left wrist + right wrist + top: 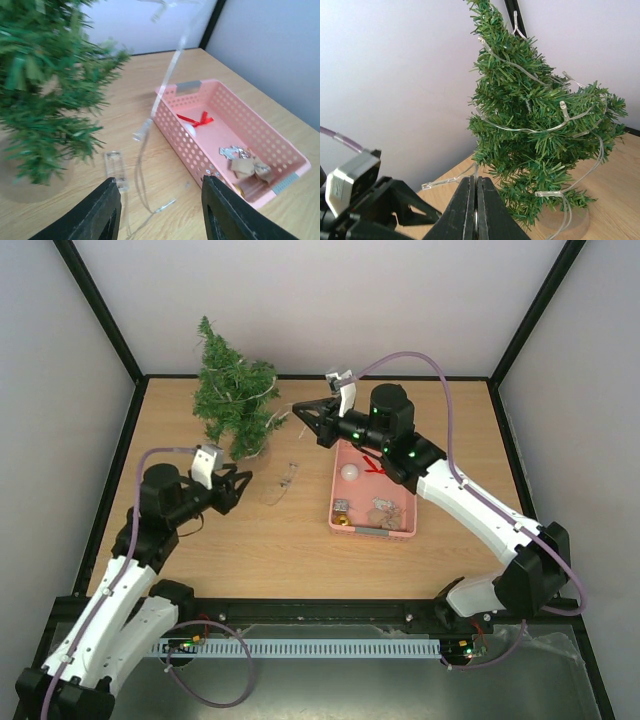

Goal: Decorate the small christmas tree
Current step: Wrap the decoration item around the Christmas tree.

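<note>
Tabletop (300, 550): pink basket (372, 531) nr tree (235, 400) w/ light string (142, 132).

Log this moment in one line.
small dark green bristly christmas tree: standing, strung; clear plastic light string: on tree, tail down to table; right fingers: shut on string; left fingers: open, empty
</note>
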Available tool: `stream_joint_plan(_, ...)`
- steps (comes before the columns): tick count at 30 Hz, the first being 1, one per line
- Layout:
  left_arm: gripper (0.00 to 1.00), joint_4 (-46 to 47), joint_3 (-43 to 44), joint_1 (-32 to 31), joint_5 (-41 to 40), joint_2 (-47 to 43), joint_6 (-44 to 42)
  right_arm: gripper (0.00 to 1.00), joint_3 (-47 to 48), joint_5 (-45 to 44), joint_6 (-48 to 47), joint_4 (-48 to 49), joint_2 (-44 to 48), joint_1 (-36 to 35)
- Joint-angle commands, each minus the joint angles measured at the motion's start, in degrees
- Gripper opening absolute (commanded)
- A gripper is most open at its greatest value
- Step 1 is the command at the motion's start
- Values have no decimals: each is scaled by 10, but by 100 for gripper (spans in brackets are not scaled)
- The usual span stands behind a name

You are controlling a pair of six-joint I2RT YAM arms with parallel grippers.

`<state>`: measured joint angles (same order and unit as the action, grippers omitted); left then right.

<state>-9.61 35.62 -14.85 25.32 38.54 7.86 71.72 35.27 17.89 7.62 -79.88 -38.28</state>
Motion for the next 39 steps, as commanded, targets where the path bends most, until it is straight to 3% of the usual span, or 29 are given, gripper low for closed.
stream_joint_plan(1, 46, 81, -36, -33, 8, 13, -27, 2, -10, -13, 18, 44, 5, -3)
stream_joint_plan(5, 52, 140, -56, -46, 53, 61, -11, 2, -25, -17, 21, 56, 16, -3)
stream_joint_plan(13, 43, 232, -90, -65, -26, 96, -8, 2, -31, -25, 13, 57, 26, -3)
stream_joint_plan(21, 42, 228, -93, -66, -96, 115, -42, 2, -32, -33, 15, 61, 28, -3)
stream_joint_plan(31, 48, 233, -99, -66, -81, 112, -47, 2, -29, -26, 20, 71, 16, -3)
stream_joint_plan(39, 39, 270, -88, -66, -52, 156, -39, 2, -37, -26, 20, 74, 25, -3)
